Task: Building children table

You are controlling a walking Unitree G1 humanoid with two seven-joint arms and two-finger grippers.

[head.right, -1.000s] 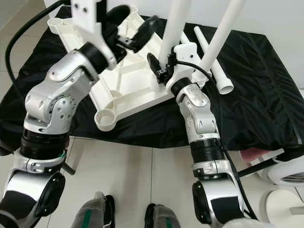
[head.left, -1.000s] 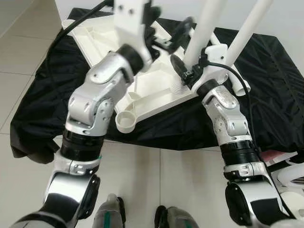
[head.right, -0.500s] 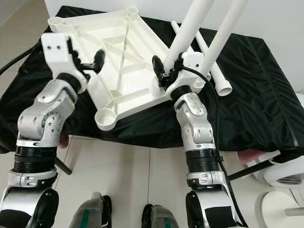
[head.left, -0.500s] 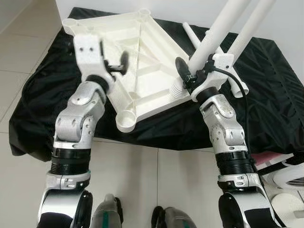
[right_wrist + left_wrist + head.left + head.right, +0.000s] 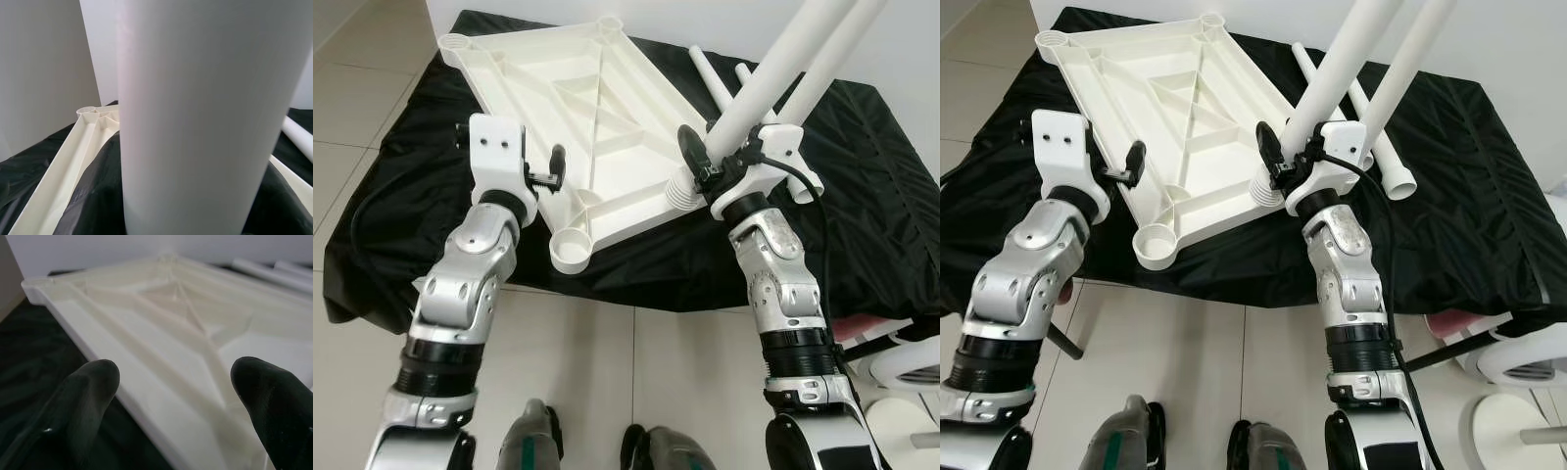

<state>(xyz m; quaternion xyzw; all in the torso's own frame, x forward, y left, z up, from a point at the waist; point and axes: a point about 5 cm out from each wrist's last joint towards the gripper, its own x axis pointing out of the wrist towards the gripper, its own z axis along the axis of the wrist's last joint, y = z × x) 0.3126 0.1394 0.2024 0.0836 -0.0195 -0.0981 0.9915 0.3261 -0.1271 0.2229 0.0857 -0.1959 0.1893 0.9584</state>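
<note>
A white tabletop (image 5: 597,117) lies upside down on a black cloth (image 5: 891,196). My left gripper (image 5: 548,176) is open beside the tabletop's near left edge; in the left wrist view its fingertips (image 5: 88,396) stand apart, with the ribbed underside (image 5: 171,333) beyond them. My right gripper (image 5: 717,162) is shut on a white table leg (image 5: 759,88), which stands tilted with its ridged end (image 5: 680,191) at the near right corner. A second white leg (image 5: 832,59) rises just behind it. In the right wrist view the held leg (image 5: 195,117) is very close.
Two loose white legs (image 5: 1381,147) lie on the cloth to the right of the tabletop. An empty round socket (image 5: 573,250) sits at the tabletop's nearest corner. A white plastic object (image 5: 911,362) stands on the tiled floor at the lower right.
My left arm has come down from above the tabletop to its near left edge, gripper still open. The right gripper keeps its hold on the leg, which leans slightly more.
</note>
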